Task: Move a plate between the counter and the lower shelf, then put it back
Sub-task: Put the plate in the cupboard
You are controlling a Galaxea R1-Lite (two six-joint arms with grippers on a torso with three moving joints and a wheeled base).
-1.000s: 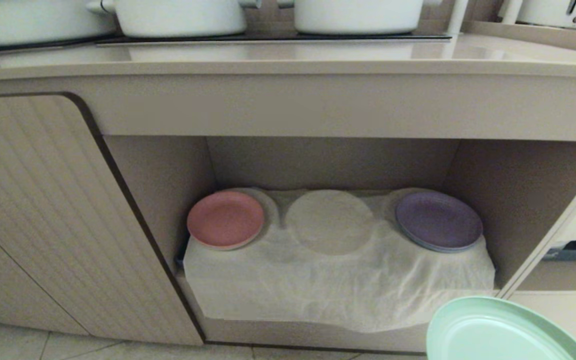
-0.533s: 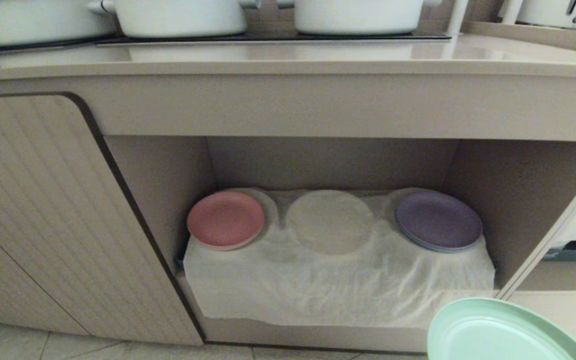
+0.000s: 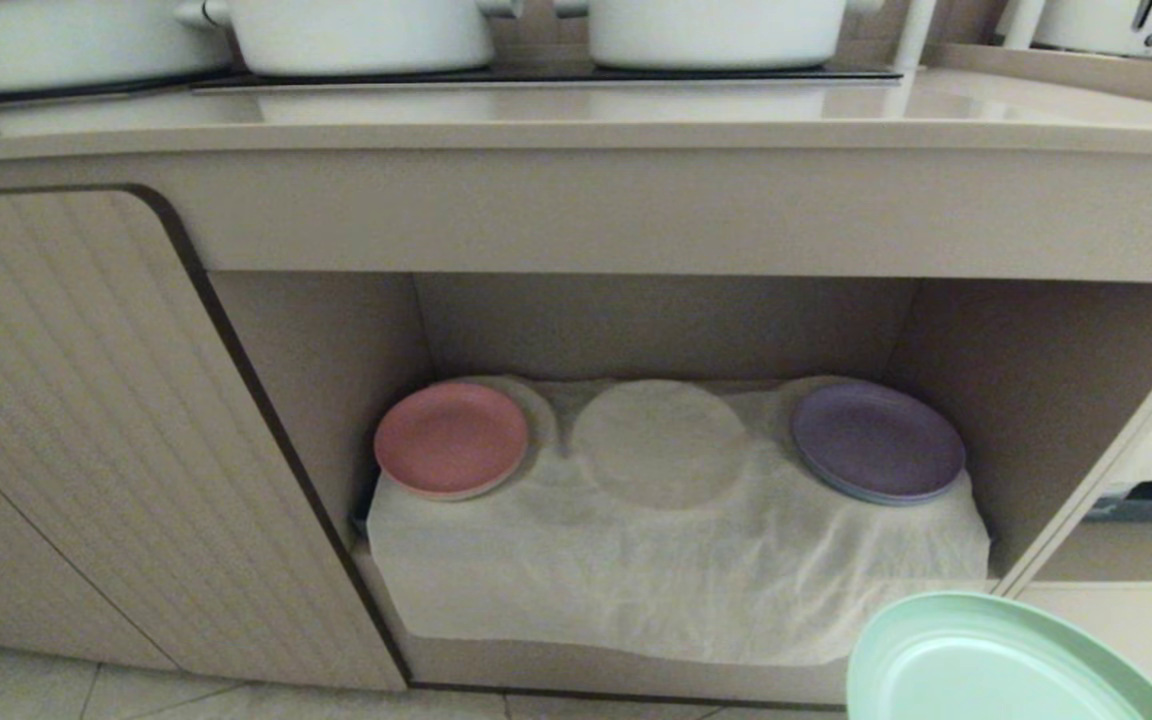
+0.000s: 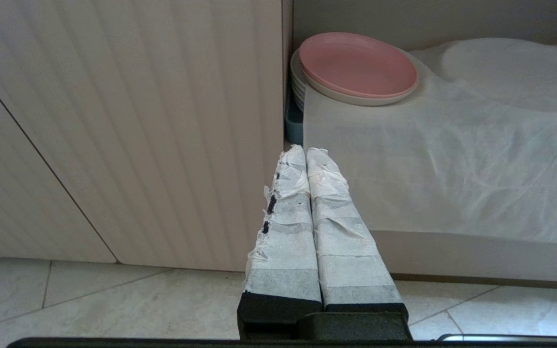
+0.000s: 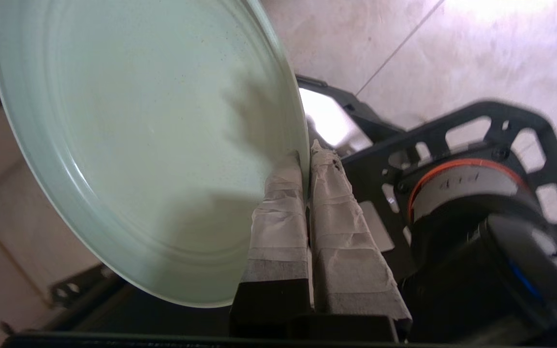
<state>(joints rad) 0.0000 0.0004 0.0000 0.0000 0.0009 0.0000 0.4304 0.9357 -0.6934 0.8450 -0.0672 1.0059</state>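
- The right claw (image 5: 306, 159) is pinching the rim of the mint-green plate (image 3: 996, 665), its paper-wrapped fingers (image 5: 278, 208) pressed on either side of the edge; in the head view the plate is showing at the lower right corner, held in the air below and in front of the lower shelf (image 3: 676, 560).
- The plate is looking round, matte and pale green, with a low raised rim and a plain, bare inner face (image 5: 148, 140).
- The left claw (image 4: 306, 151) is hanging low over the tiled floor (image 4: 90, 304), beside the ribbed cabinet door (image 4: 128, 121), its wrapped fingers pressed together with nothing between them.
- Farther in, the shelf's wrinkled white cloth (image 3: 676, 580) is carrying a pink plate (image 3: 451, 438) on the left, sitting atop stacked white plates (image 4: 299, 84), a round bare bulge (image 3: 658, 443) in the middle, and a purple plate (image 3: 878, 440) on the right.
- Above and behind, the tabletop (image 3: 576, 125) is bearing white pots (image 3: 356, 35) on black hob panels (image 3: 536, 75).
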